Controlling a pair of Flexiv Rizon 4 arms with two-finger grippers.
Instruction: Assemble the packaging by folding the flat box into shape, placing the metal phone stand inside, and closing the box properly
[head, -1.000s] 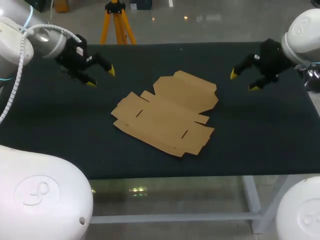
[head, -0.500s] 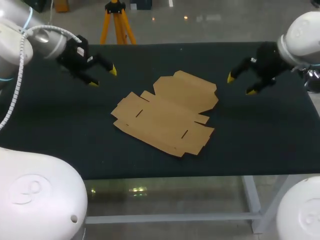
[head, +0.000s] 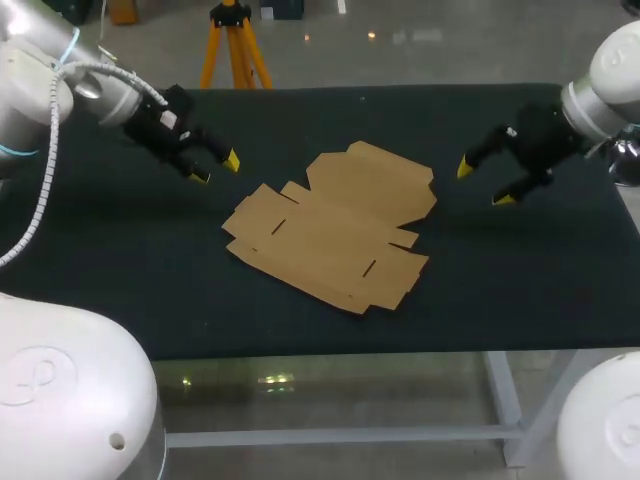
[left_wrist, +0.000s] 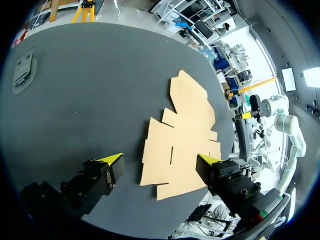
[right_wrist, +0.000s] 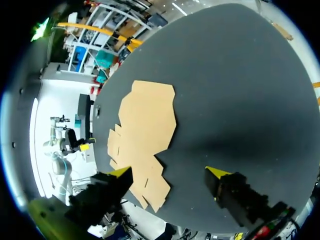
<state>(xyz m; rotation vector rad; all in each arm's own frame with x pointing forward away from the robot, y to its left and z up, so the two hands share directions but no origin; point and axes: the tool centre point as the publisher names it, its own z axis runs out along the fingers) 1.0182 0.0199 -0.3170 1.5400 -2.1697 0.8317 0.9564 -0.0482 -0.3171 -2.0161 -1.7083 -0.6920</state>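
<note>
**Both arms closing in on a box that is still flat**

Since a second ago the left gripper (head: 216, 168) has slid from the upper left of the head view down and inward toward the cardboard. The right gripper (head: 485, 183) has dropped a little lower at the upper right. The cardboard itself has not shifted.

The flat box (head: 335, 225) lies unfolded in the middle of the head view, spread on the black table (head: 120, 280). Its broad lid panel points to the upper right and its slotted flaps to the lower left. No panel or flap is raised; every part rests on the cloth.

The left gripper is just off the box's upper left corner, near it but not touching. Its yellow-tipped fingers stand apart and hold nothing. In the left wrist view the box (left_wrist: 182, 135) lies ahead of that gripper (left_wrist: 161, 158), framed by its spread fingers.

The right gripper is clear of the lid panel's right edge, its fingers also apart and empty. In its own wrist view the box (right_wrist: 147, 120) lies ahead of the gripper (right_wrist: 169, 171).

The left wrist view shows a small grey piece (left_wrist: 22, 75) on the table well away from the box; I cannot tell whether it is the metal phone stand.

As I judge it, the task has barely begun: folding, loading the stand and closing all remain.
</note>
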